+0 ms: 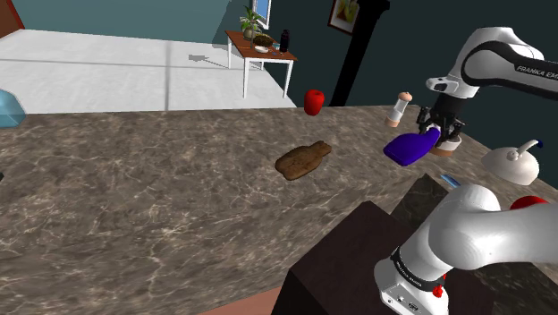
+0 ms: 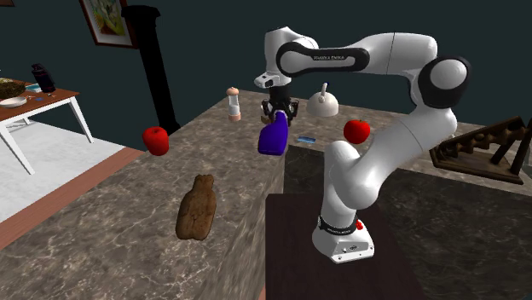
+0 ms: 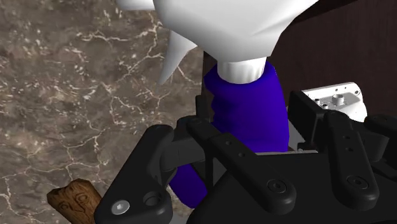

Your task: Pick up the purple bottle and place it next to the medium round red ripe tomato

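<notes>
1. Above the tabletop (image 1: 134,197) edge: bottle (image 2: 273,136), lifted, tilted, clenched in the jaws.
2. Done: pickup.
3. Left: carrying and setting it beside the tomato (image 2: 356,130), judged the near red fruit.

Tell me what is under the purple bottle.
Under the purple bottle, clasped by the end effector, lies marbled counter near its edge. The patch directly beneath is covered by the bottle, so contact cannot be judged.

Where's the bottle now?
Shoulder view's right: the bottle is clasped in the gripper, tilted over the counter, near the shaker, left of the white jug.
</notes>
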`<action>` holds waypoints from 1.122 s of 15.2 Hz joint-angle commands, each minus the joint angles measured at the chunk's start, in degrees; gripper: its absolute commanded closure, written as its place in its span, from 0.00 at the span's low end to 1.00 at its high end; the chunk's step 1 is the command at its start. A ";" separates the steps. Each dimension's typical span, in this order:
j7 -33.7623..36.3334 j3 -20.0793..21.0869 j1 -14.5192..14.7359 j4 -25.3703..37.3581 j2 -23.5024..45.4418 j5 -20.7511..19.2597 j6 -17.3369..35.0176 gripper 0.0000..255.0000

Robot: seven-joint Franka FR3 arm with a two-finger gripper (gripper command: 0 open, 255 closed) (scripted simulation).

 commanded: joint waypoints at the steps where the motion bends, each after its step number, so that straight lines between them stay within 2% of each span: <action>1: -2.68 -1.56 -1.04 1.27 -0.60 -1.58 -1.04 1.00; 9: -13.87 -10.40 -3.08 7.98 -0.65 -8.18 -2.54 1.00; 13: -19.42 -15.41 -2.53 12.73 0.23 -10.95 -2.80 1.00; 17: -24.91 -20.90 -0.77 18.40 1.42 -13.30 -2.91 1.00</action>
